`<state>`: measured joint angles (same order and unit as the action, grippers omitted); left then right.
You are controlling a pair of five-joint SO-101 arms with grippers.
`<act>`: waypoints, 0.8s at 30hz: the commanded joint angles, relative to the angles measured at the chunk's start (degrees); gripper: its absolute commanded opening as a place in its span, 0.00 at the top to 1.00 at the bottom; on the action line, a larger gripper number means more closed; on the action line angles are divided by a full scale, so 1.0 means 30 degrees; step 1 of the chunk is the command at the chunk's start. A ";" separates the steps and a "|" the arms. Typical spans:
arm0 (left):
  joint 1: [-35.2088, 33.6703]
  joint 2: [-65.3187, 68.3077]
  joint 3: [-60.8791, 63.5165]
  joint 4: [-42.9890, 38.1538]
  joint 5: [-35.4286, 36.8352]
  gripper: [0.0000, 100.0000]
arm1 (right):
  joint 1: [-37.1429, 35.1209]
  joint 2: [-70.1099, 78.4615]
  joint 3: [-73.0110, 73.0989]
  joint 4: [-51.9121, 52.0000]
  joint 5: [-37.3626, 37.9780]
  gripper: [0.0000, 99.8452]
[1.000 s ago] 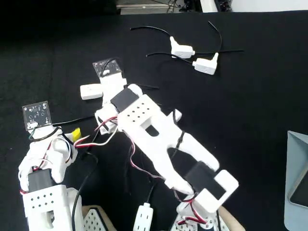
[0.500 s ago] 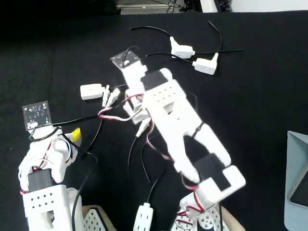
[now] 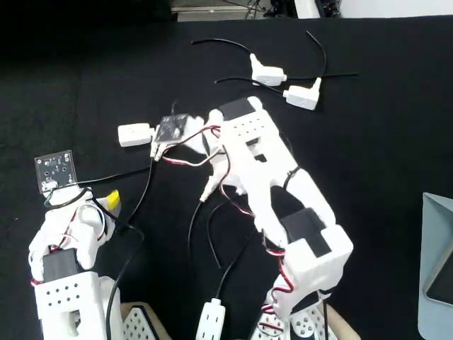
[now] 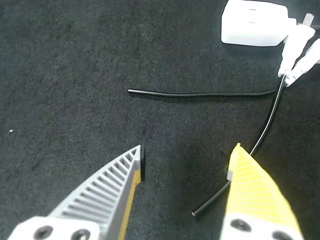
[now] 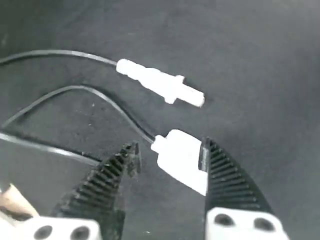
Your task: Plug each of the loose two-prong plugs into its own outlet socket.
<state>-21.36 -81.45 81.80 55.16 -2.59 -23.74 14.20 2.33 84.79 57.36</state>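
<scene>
Seemingly some plugs are in already — one outlet (image 3: 267,71) and another (image 3: 303,96) lie with plugs in them far across the desk (image 3: 382,156), the right hand (image 5: 169,146) straddles a white block (image 5: 181,159) with fingers apart, and the left hand (image 4: 187,150) hovers spread and empty.

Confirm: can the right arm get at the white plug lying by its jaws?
Probably yes. The right gripper has its jaws open and the white plug lies between them, uncovered, nearer one side. Nothing stands in the closing path.
</scene>
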 commanded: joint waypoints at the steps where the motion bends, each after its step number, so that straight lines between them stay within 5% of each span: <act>1: -0.0161 -0.0147 -0.0161 -0.0440 0.0059 0.72 | -0.0967 -0.0190 -0.0982 -0.0147 0.1641 0.80; 24: -0.0161 -0.0147 -0.0132 -0.0440 0.0029 0.72 | -0.2256 0.4088 -0.1011 -0.2930 0.1758 0.86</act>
<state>-21.36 -81.45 81.80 55.16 -2.59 -30.86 26.42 1.54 76.18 62.11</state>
